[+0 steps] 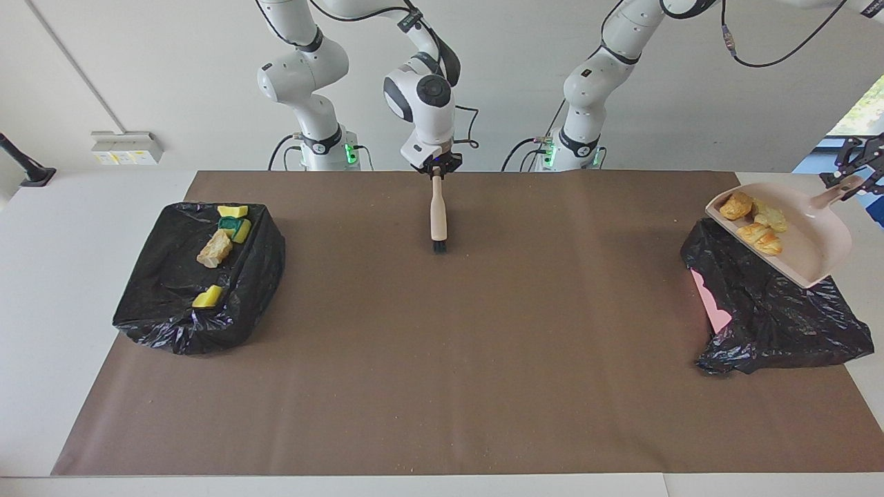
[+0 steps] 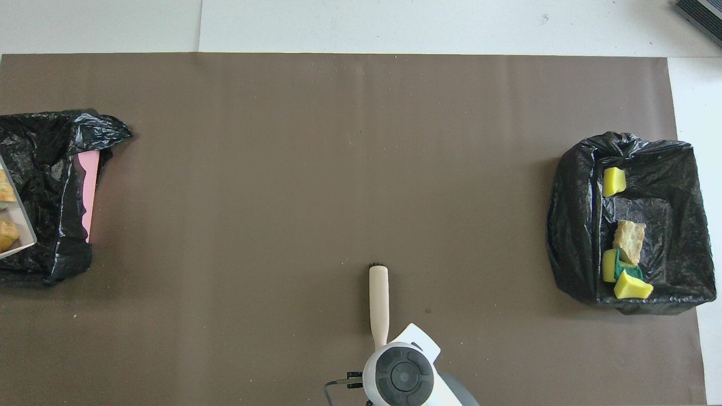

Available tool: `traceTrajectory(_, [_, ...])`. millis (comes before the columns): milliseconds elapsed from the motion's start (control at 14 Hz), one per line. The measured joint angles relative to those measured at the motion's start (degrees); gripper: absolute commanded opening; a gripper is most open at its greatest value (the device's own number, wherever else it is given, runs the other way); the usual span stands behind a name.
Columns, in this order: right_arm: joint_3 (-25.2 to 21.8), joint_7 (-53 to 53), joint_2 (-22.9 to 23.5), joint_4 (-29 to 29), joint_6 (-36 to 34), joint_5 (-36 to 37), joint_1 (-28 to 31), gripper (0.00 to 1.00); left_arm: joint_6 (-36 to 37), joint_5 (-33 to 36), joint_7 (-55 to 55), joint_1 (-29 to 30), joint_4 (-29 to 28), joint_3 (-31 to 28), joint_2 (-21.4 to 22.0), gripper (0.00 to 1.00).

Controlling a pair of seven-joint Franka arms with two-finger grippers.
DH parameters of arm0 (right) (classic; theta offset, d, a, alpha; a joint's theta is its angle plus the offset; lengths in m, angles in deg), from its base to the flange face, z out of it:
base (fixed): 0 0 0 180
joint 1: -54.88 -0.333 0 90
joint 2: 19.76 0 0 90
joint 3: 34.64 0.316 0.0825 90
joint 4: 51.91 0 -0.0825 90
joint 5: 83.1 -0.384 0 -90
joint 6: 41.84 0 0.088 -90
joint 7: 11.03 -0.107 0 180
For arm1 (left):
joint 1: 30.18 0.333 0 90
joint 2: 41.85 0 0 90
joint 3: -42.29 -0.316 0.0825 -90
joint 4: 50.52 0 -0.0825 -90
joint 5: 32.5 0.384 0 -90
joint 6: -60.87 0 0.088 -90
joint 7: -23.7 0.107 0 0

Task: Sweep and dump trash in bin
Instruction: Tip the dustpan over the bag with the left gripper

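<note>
The pink dustpan point(image 1: 804, 252) hangs tilted in the air over the black-lined bin point(image 1: 780, 317) at the left arm's end of the table. It carries three golden-brown trash lumps point(image 1: 753, 221). My left gripper point(image 1: 855, 176), at the frame's edge, is shut on the dustpan's handle. In the overhead view only a corner of the dustpan point(image 2: 20, 228) and some lumps point(image 2: 7, 234) show above that bin point(image 2: 51, 169). My right gripper point(image 1: 438, 172) is opening at the handle end of the cream brush point(image 1: 438, 217), close to the robots at mid-table; the brush point(image 2: 378, 296) points its bristles away from them.
A second black-lined bin point(image 1: 173, 304) stands at the right arm's end and holds yellow sponge scraps point(image 1: 208, 297) and a bread lump point(image 1: 214, 250). A brown mat point(image 1: 442, 359) covers the table. A pink edge point(image 1: 711, 304) shows under the first bin's bag.
</note>
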Motion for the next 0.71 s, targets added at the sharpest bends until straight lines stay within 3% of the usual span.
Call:
traceTrajectory(429, [-0.6, 0.0, -0.5, 5.2, -0.5, 0.2, 2.5, 1.0, -8.8, 10.8, 2.6, -0.1, 1.3, 0.1, -1.2, 0.0])
traceTrajectory(714, [-0.9, 1.3, -1.5, 10.7, -1.3, 7.9, 11.1, 1.0, -14.3, 22.4, 2.6, -0.9, 1.3, 0.6, -1.8, 0.0])
